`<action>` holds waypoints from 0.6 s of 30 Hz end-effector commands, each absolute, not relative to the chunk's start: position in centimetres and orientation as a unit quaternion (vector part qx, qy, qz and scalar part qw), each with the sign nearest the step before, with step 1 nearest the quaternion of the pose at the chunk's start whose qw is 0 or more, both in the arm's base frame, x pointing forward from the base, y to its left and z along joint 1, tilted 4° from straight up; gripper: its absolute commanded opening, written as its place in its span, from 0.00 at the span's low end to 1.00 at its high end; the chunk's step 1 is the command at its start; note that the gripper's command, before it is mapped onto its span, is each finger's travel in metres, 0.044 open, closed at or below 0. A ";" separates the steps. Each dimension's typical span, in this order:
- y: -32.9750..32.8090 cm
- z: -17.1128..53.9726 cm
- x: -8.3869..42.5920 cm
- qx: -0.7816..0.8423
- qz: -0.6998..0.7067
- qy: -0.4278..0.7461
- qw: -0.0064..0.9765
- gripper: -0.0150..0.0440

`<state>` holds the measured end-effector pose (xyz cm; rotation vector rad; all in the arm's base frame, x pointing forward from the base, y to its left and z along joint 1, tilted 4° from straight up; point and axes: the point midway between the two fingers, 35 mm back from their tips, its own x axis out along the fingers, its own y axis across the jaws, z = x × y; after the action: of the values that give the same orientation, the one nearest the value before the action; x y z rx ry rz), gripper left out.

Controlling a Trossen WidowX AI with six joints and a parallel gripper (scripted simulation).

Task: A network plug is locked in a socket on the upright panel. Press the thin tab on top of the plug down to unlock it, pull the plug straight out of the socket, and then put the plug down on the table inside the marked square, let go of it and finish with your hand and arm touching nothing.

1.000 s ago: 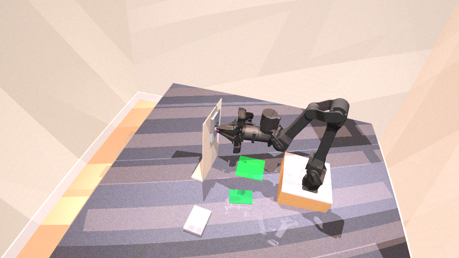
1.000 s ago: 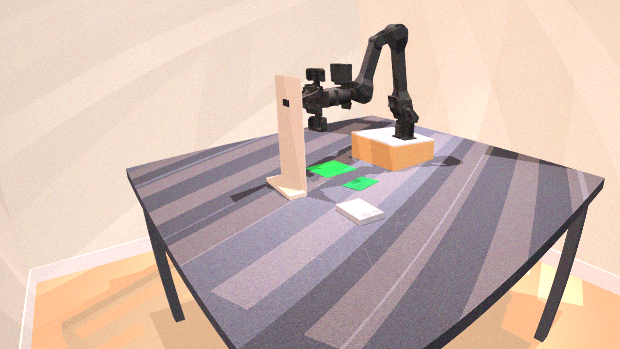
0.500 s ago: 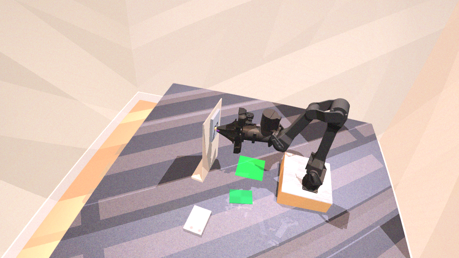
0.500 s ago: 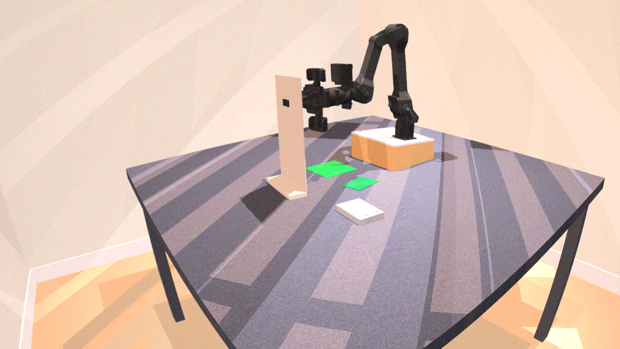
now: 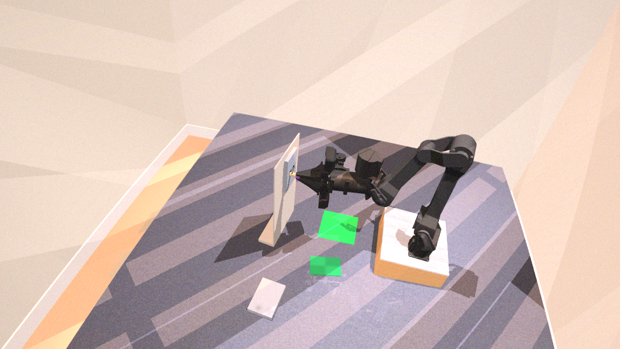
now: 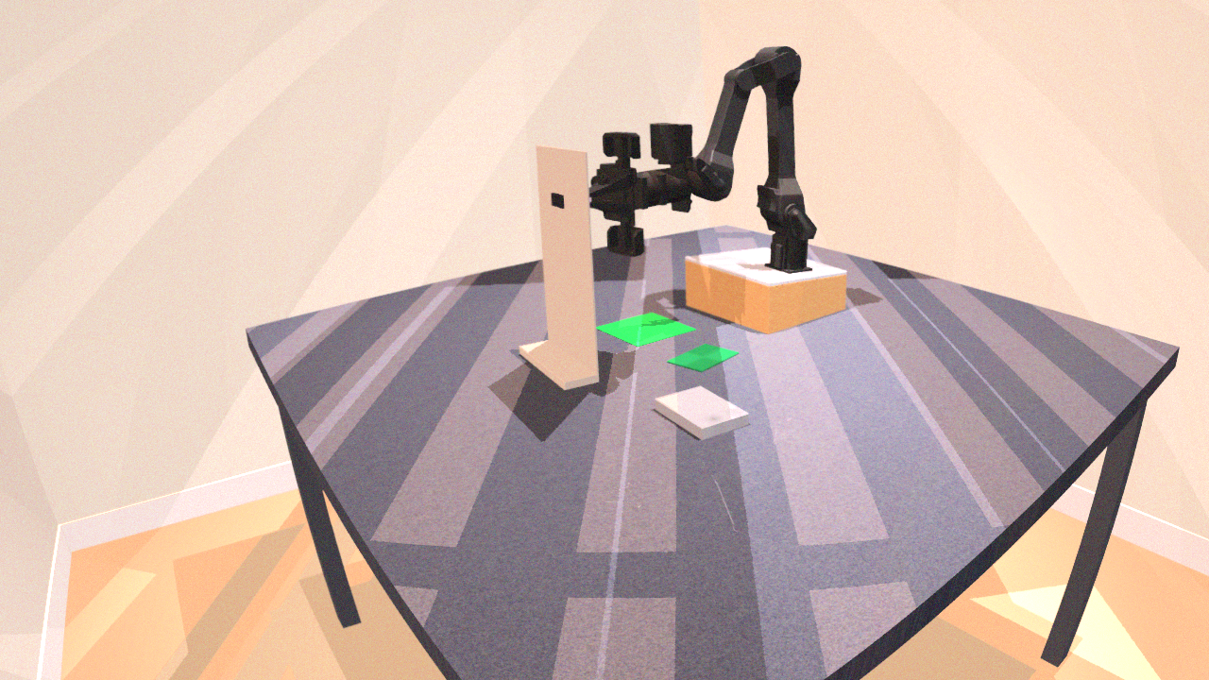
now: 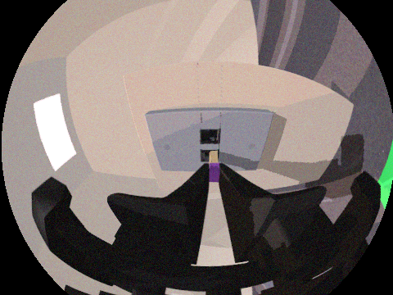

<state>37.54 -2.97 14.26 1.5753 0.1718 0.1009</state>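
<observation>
The plug (image 5: 293, 174) (image 7: 214, 172), with a purple rear part and a yellowish front part, is at the lower opening of the socket plate (image 7: 176, 139) on the upright panel (image 5: 284, 208) (image 6: 568, 270). How deep it sits is hidden, and the thin tab cannot be made out. My gripper (image 5: 297, 176) (image 7: 213, 167) is shut on the purple part, with its fingers pointing at the panel. In the exterior view the plug is hidden behind the panel. A larger bright green square (image 5: 338, 227) (image 6: 645, 329) lies on the table below my gripper.
A smaller darker green patch (image 5: 325, 265) (image 6: 703, 357) lies beside the larger one. A flat pale block (image 5: 266, 298) (image 6: 701, 412) lies farther out. My arm stands on an orange-sided box with a white top (image 5: 396, 251) (image 6: 726, 291).
</observation>
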 end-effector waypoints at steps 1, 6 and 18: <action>-2.9 14.2 37.2 0.709 0.045 0.078 0.699 0.25; -2.9 14.2 36.9 0.709 0.045 0.078 0.699 0.25; -2.9 14.3 36.2 0.709 0.045 0.079 0.699 0.25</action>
<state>36.42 -2.98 14.26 1.5766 0.1714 0.0973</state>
